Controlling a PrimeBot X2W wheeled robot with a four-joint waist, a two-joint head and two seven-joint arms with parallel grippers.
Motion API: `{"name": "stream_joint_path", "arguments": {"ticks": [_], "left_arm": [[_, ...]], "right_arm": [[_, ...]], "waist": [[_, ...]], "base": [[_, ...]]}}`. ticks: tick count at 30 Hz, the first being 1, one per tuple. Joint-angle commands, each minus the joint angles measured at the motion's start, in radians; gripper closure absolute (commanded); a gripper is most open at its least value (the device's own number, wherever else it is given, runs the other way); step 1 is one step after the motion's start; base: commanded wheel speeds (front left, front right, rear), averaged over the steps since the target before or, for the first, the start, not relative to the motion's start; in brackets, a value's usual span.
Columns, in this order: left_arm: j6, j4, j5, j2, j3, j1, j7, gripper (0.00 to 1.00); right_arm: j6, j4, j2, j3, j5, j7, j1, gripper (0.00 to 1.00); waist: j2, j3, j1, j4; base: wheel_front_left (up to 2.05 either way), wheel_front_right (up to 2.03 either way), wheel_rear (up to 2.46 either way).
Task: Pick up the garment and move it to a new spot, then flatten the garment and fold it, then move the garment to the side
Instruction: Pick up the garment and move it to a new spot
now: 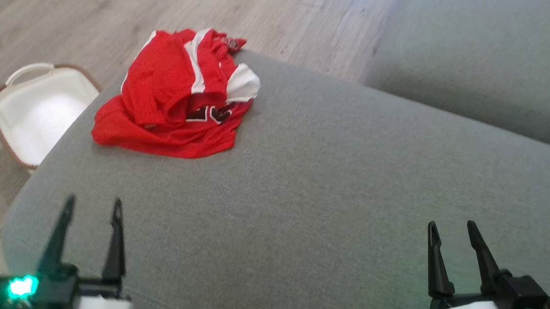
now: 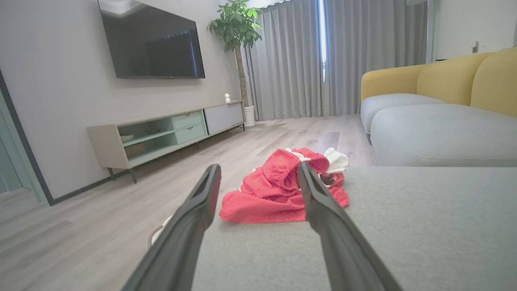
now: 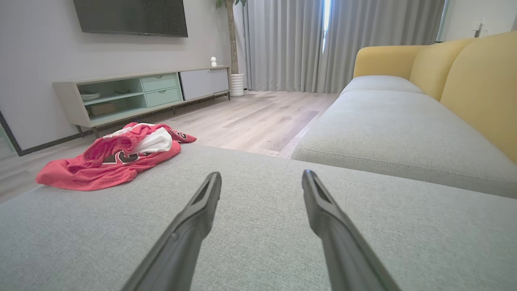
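The left hand (image 1: 94, 201) is over the near left part of a grey cushion (image 1: 332, 178), its two fingers spread wide with nothing between them. The right hand (image 1: 451, 225) is over the near right part of the same cushion, equally wide open and empty. The garment (image 1: 171, 102), red with white panels and dark lettering, lies crumpled in a heap at the cushion's far left edge. It is ahead of the left hand and well apart from it; from the right hand it is ahead and far off to the left. Neither hand touches it. Ahead and left of the left hand, a white basket (image 1: 38, 111) stands on the wood floor (image 1: 70, 10), partly hidden by the cushion.
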State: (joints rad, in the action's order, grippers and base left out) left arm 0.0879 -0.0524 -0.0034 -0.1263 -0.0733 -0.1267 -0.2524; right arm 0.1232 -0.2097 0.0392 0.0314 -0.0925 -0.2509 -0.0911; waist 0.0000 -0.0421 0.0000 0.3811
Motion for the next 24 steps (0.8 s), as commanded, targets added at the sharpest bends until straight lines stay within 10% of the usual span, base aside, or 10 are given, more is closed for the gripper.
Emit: {"name": "stream_joint_path", "arguments": {"ticks": [1,11,24], "left_arm": [[0.001,0.062,0.006,-0.024,0.044,0.091,-0.009,0.0],[-0.067,0.039,-0.016,-0.103,0.052,0.469,-0.009,0.0],[-0.152,-0.766,-0.091,-0.083,0.03,1.19,0.137,0.0]], "right_arm": [[0.008,0.037,0.011,0.017,0.019,-0.011,0.056,0.0],[0.008,0.078,0.011,-0.019,0.167,-0.011,0.153,0.0],[0.008,0.171,0.137,-0.033,0.215,-0.011,0.277,0.0]], "waist": [[0.0,0.039,0.0,0.016],[0.0,0.262,0.0,-0.002],[0.0,0.541,0.0,-0.059]], "base": [[0.0,0.0,0.0],[0.0,0.0,0.0],[0.0,0.0,0.0]]}}
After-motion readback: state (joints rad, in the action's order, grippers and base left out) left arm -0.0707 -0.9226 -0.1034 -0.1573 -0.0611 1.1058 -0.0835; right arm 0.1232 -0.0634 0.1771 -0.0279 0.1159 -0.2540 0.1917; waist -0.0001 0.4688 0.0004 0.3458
